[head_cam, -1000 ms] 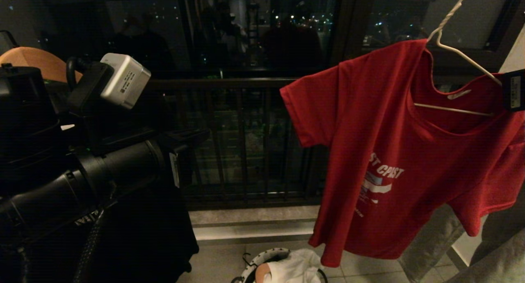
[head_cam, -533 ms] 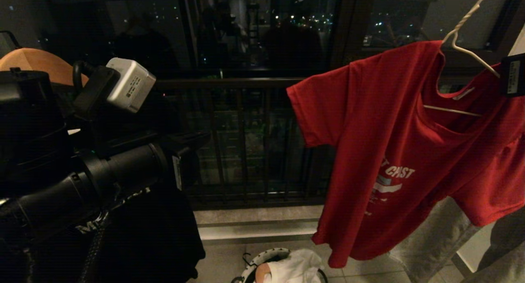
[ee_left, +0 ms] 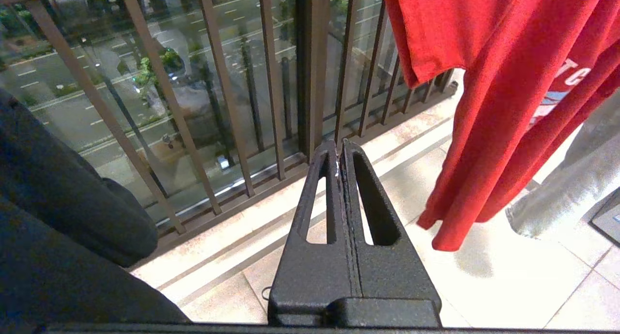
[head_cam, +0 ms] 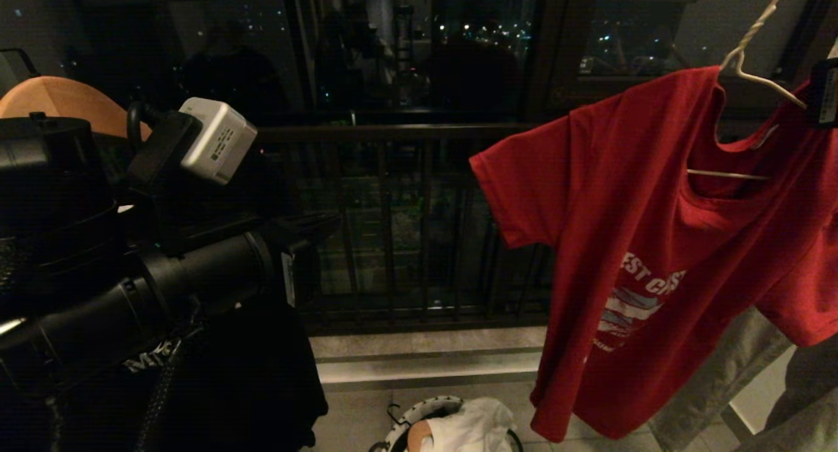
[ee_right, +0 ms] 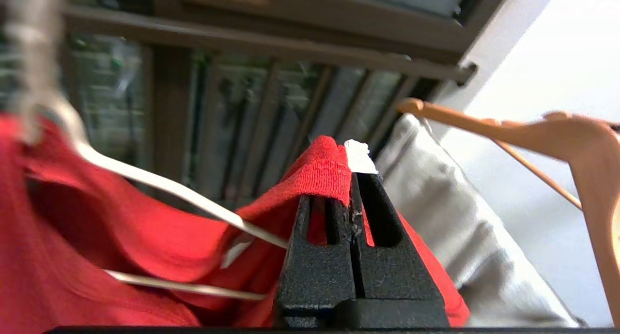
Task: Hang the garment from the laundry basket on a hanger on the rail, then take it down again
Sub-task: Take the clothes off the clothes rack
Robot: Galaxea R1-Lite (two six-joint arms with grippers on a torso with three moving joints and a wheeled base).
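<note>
The right hand pinches the red T-shirt at its shoulder, on the white wire hanger; the left hand, pressed together and empty, is farther off.

Left arm reaches forward at the head view's left edge; left gripper hangs in free air, fingers pressed together, holding nothing. Right gripper raised high at the right edge, jaws clamped, apparently pinching a fold of red garment cloth at its tips.
</note>
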